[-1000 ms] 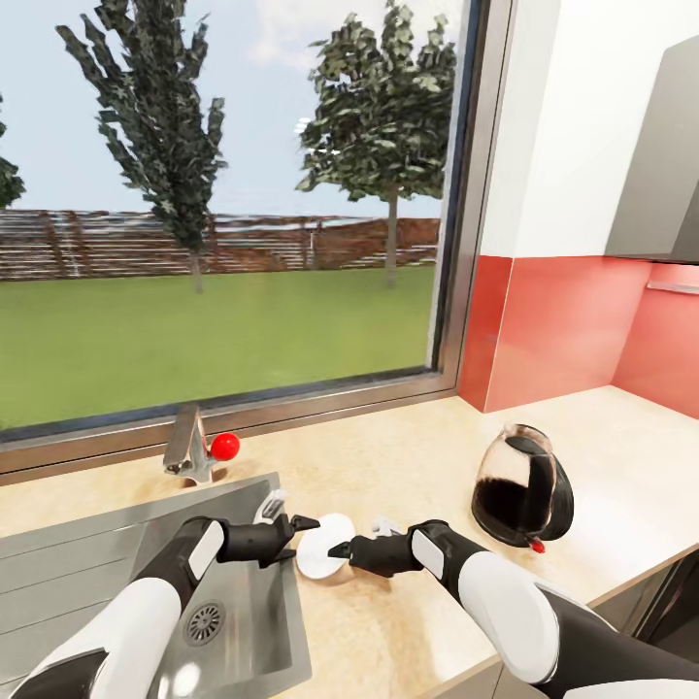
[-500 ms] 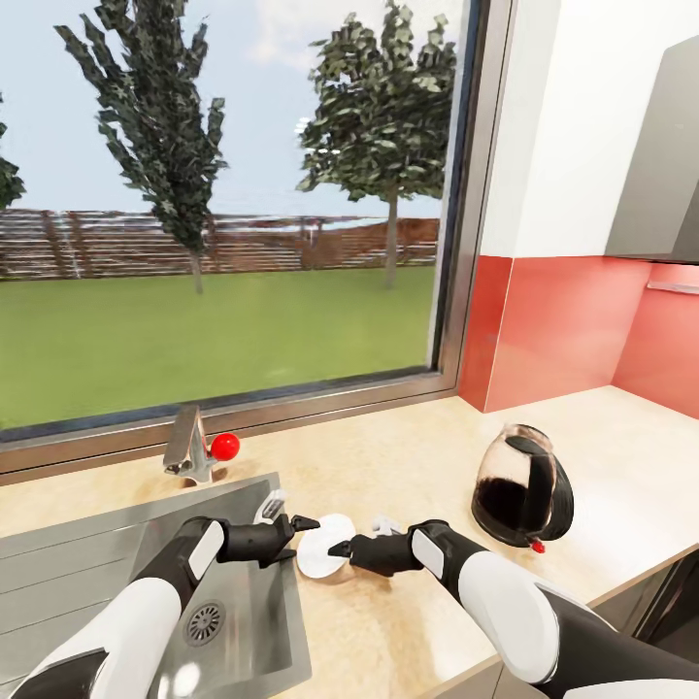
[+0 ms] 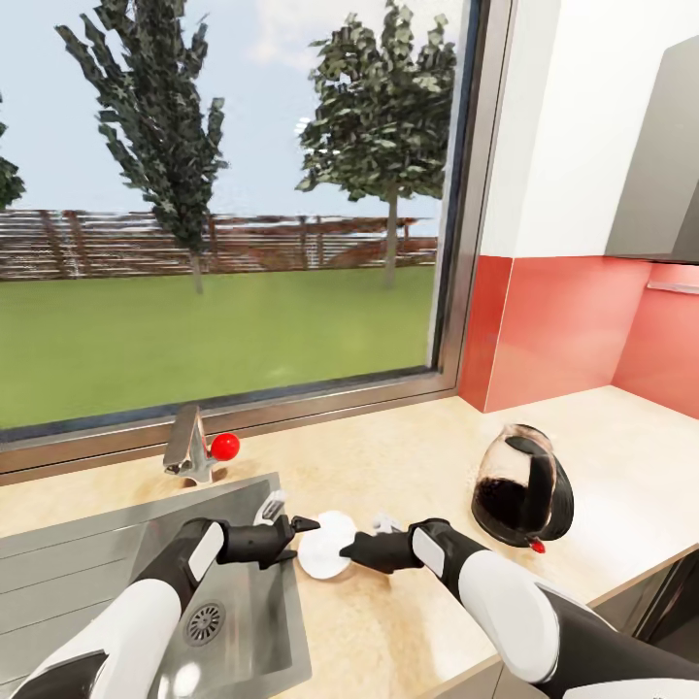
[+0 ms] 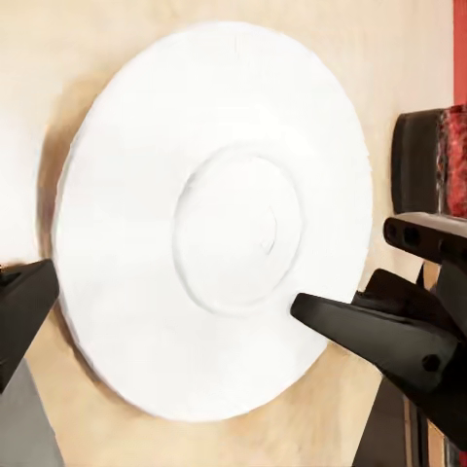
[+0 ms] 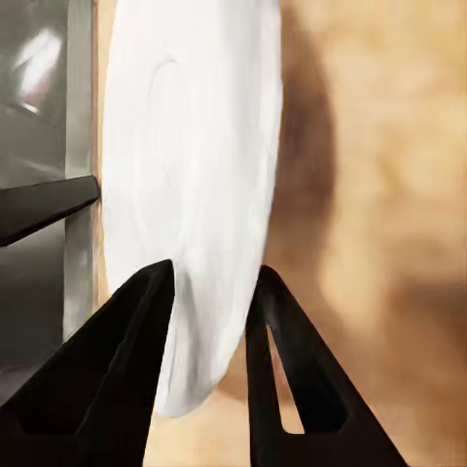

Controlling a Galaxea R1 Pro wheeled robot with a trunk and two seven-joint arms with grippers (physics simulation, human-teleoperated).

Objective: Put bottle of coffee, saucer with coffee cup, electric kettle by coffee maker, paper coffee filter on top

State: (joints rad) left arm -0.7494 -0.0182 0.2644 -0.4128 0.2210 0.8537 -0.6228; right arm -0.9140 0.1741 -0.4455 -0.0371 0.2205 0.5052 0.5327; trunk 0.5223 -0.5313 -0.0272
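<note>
Near the lower centre of the head view, beside the sink (image 3: 116,573), the right gripper (image 3: 348,555) is straddling the saucer's (image 3: 326,544) rim with fingers narrowly parted, the left gripper (image 3: 291,532) is waiting part-open, and backing the left hand away looks due next.

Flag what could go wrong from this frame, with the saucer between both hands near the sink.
1. The right hand straddles only the saucer's thin rim, so the grip looks shallow; the saucer could slip or pivot when lifted.
2. The saucer sits right beside the sink; a slip could send it into the basin.
3. The left hand has a fingertip at the opposite rim, so the two hands could push against each other and knock the saucer askew.
</note>
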